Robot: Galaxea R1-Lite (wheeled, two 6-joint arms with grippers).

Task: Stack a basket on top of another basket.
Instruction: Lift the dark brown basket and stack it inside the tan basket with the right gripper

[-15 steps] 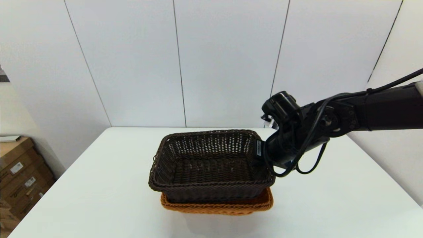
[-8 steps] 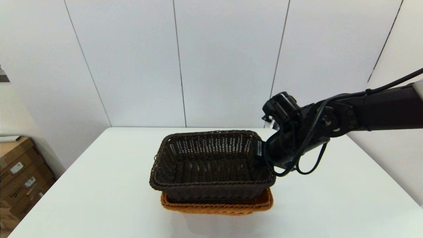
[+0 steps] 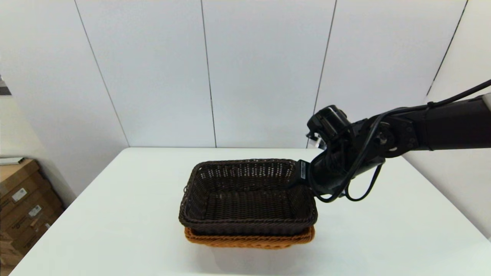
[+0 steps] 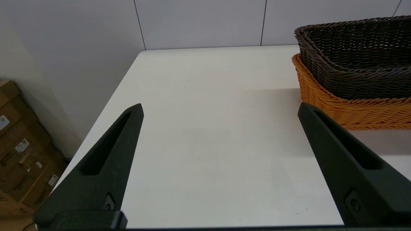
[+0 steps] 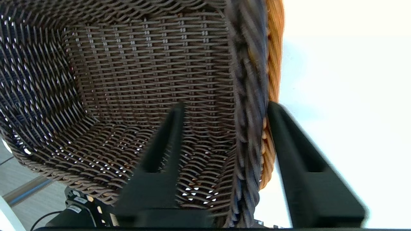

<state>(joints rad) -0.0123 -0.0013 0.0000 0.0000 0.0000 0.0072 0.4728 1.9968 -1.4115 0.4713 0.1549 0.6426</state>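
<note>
White table (image 3: pixel 115 214): dark basket (image 3: pixel 247 199) nested in orange basket (image 3: pixel 249 241); right gripper (image 5: pixel 224 110) straddles its rim, fingers parted, releasing; left gripper (image 4: pixel 220 109) wide open, idle

Two woven baskets: one dark basket (image 3: pixel 247 199) nested in one orange basket (image 3: pixel 249 241). One white table (image 3: pixel 115 222) holds both. Two robot grippers: the right gripper (image 5: pixel 224 109), one finger on each side of the dark basket's wall, and the left gripper (image 4: pixel 220 107), seen only from its own wrist camera. Several cardboard boxes (image 3: pixel 23 203) stand stacked beside the table, exact number unclear.
</note>
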